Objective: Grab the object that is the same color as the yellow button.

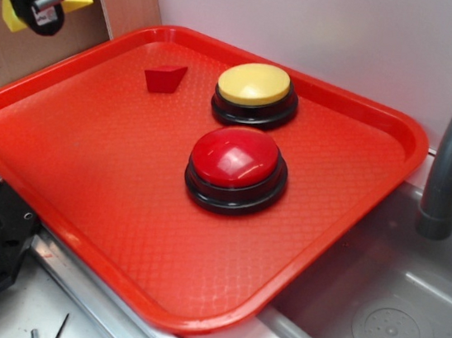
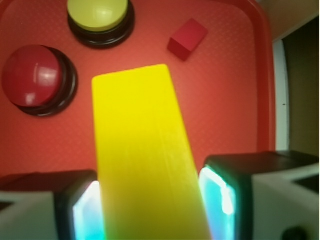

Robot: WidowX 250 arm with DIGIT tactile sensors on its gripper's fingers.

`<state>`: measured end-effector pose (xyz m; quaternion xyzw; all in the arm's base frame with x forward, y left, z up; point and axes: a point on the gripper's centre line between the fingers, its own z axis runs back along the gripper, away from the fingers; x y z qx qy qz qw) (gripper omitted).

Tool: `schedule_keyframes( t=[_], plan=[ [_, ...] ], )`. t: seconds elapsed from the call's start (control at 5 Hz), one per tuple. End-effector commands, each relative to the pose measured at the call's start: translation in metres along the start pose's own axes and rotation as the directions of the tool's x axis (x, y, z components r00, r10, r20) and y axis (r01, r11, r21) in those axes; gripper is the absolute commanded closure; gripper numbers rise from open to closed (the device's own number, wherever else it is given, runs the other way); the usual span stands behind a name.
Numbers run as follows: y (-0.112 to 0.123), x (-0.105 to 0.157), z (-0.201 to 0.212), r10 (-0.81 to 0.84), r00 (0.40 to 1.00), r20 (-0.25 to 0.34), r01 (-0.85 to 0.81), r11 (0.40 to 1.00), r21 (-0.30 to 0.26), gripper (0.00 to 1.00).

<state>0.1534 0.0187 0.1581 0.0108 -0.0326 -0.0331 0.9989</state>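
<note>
Holding yellow wedge [image 2: 145,160], gripper [image 2: 152,207] hangs above tray [image 1: 350,235].

My exterior view looks down obliquely at the tray [image 1: 355,203]; my wrist view looks straight down, sharing both buttons.

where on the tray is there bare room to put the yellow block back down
Free: the wide near half of the red tray, in front of the red button, and the left side below the dark-red wedge. Crowded: the far middle, where the yellow button sits close behind the red one. The gripper holds the yellow block.
</note>
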Motion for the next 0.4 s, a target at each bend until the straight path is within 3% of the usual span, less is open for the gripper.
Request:
schedule_keyframes(
  t=[0.0, 0.2],
  plan=[
    [0.0151, 0.0033, 0.0012, 0.050, 0.998, 0.042, -0.049, 0.999, -0.022, 1.00],
    [0.0164, 0.0018, -0.0031, 0.033, 0.998, 0.060, -0.031, 0.999, -0.031, 1.00]
  ],
)
